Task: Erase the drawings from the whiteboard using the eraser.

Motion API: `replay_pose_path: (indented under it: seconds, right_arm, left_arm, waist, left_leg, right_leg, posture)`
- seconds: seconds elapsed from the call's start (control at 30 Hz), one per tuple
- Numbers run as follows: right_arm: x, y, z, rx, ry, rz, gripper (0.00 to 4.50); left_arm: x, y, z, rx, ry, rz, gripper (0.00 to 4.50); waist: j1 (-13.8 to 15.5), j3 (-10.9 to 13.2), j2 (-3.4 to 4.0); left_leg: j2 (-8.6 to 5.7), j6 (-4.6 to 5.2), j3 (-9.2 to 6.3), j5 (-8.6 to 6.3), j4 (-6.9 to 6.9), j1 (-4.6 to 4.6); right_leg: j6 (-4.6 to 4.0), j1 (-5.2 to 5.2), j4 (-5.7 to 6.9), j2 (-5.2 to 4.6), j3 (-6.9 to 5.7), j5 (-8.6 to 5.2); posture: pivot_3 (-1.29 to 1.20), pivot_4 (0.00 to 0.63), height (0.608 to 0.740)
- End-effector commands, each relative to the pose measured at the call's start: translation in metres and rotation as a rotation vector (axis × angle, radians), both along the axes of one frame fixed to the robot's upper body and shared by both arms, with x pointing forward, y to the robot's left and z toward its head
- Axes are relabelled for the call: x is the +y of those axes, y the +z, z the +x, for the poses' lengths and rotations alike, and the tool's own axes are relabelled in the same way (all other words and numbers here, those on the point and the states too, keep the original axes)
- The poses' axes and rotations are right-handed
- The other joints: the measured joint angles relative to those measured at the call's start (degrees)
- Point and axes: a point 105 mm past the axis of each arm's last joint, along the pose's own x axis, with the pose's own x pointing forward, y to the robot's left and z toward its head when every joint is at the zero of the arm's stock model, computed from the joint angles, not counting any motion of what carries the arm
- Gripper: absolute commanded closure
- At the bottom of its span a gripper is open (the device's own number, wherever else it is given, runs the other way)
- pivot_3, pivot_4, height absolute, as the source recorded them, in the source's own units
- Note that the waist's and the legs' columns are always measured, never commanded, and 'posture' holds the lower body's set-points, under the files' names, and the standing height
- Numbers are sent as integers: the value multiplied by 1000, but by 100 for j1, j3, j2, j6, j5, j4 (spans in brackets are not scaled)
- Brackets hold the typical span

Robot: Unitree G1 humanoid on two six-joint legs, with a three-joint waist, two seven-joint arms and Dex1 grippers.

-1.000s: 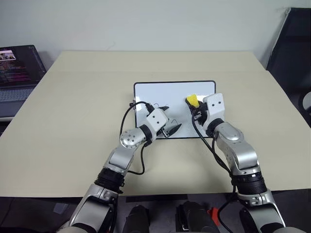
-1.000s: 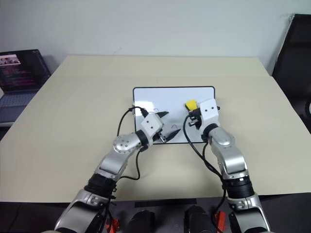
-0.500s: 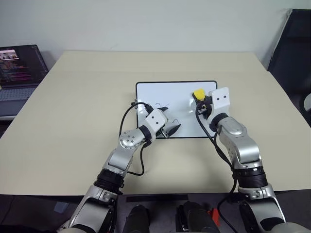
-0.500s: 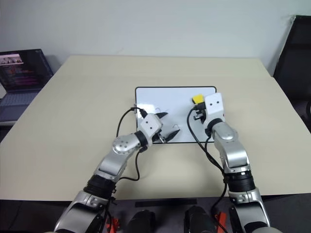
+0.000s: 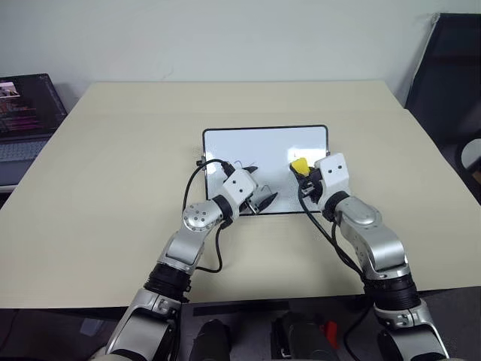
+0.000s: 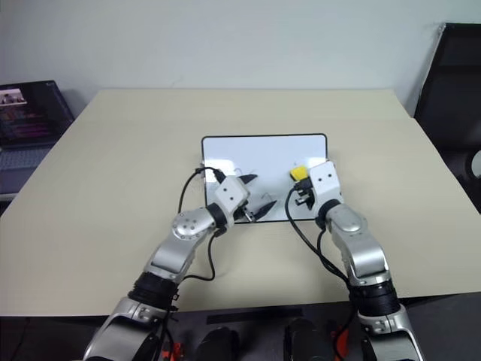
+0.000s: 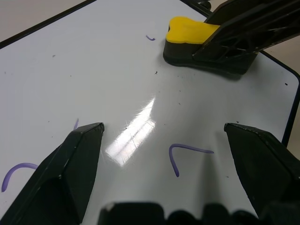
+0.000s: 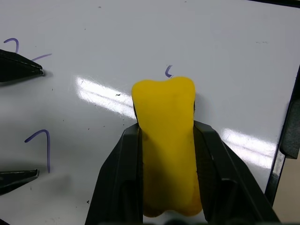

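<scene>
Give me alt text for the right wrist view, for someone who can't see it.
The right gripper is shut on the yellow eraser, held against the whiteboard. A small leftover mark sits just past the eraser's tip, and the left gripper's black fingertips frame one hook-shaped drawing farther along the board.

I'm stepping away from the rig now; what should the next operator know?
Right gripper: shut on the small yellow eraser block, resting on the white black-framed whiteboard.
Left gripper: open, fingers low over the board's near edge, holding nothing.
Done: cannot tell.
Left: purple marker strokes remain, a hook between the left fingers, an arc beside it, a small tick just beyond the eraser.
</scene>
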Motion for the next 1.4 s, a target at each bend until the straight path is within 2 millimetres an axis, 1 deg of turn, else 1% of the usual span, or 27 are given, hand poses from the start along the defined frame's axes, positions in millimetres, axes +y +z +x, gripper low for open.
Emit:
replay_pose_path:
  seconds: [0.03, 0.1, 0.2, 0.37, 0.43, 0.57, 0.77, 0.97, 1.03, 1.13, 1.27, 1.33, 1.4]
  right_arm:
    - [-10, 6, 15, -23, -55, -25, 3413]
    - [-11, 11, 22, -45, -68, -33, 3413]
    - [-7, 21, 31, -74, -72, -22, 3413]
    - [-2, 23, 34, -85, -65, -16, 3413]
    - [-1, 19, 31, -77, -58, -18, 3413]
    - [1, 3, 15, -36, -20, -27, 3413]
    - [-1, -4, 1, -12, 5, -22, 3413]
    - [-16, 8, 0, -63, -33, -9, 3413]
    - [-21, 18, 1, -110, -45, -13, 3413]
    - [-23, 24, 1, -136, -42, -12, 3413]
    - [-21, 28, -1, -155, -23, -23, 3413]
    - [-20, 29, -2, -156, -16, -16, 3413]
    - [-17, 29, -4, -158, -3, -9, 3413]
  left_arm:
    - [-2, 16, -1, -54, -5, -23, 0]
    - [-2, 16, 0, -54, -6, -23, 0]
    - [-2, 16, 0, -53, -8, -22, 0]
    - [-1, 16, -1, -52, -6, -20, 0]
    - [-1, 16, -1, -51, -4, -19, 0]
    - [0, 15, -2, -48, -2, -19, 0]
    - [0, 15, -3, -44, -1, -18, 0]
    - [2, 18, -2, -56, 15, -28, 0]
    - [4, 21, -3, -79, 35, -34, 0]
    - [10, 26, -7, -103, 90, -79, 0]
    - [17, 27, -19, -125, 133, -80, 0]
    - [21, 22, -27, -123, 153, -67, 0]
    - [25, 11, -39, -89, 160, -52, 0]
  waist:
    - [-21, 0, 0]
    - [-34, 0, 0]
    - [-34, 0, 0]
    - [-29, 0, 0]
    - [-30, 0, 0]
    - [-26, 0, 0]
    - [-24, 0, 0]
    - [-19, 1, -2]
    - [-12, 2, -2]
    - [-8, 3, -2]
    - [-14, 3, -2]
    - [-11, 3, -2]
    - [-20, 3, -1]
  left_leg:
    - [0, 1, 4, 1, 0, 3]
    - [-2, 5, 12, 3, 1, 7]
    - [-5, 11, 16, 7, 1, 8]
    - [-4, 11, 20, 7, -3, 4]
    - [-3, 11, 25, 7, -5, 2]
    - [-3, 11, 23, 7, -5, 1]
    - [-3, 11, 23, 7, -5, 2]
    - [-4, 10, 23, 6, -7, -1]
    - [-5, 10, 22, 6, -8, -3]
    - [-5, 10, 21, 6, -9, -14]
    - [-1, 10, 18, 6, -12, -43]
    - [0, 10, 8, 6, -12, -49]
    - [-1, 10, 9, 6, -11, -49]
  right_leg:
    - [3, 1, 0, 0, 0, 3]
    - [8, 2, -1, 0, 0, 11]
    - [12, 2, -2, -1, 2, 16]
    - [12, 1, -10, -1, 6, 16]
    - [12, -1, -12, -2, 10, 16]
    - [12, -1, -13, -5, 11, 16]
    - [12, -1, -12, -4, 9, 16]
    - [12, -2, -16, -5, 8, 15]
    - [12, -2, -18, -5, 8, 15]
    - [13, -7, -26, -7, 9, 15]
    - [12, -34, -28, -7, 15, 15]
    - [12, -37, -28, -7, 13, 15]
    - [12, -37, -26, -7, 15, 15]
  posture:
    - [0, 150, 740]
    - [0, 150, 740]
    - [0, 150, 740]
    - [0, 150, 740]
    - [0, 150, 740]
    - [0, 150, 740]
    - [0, 150, 740]
    - [0, 150, 740]
    - [0, 150, 740]
    - [0, 150, 740]
    - [0, 150, 740]
    - [0, 150, 740]
    - [0, 150, 740]
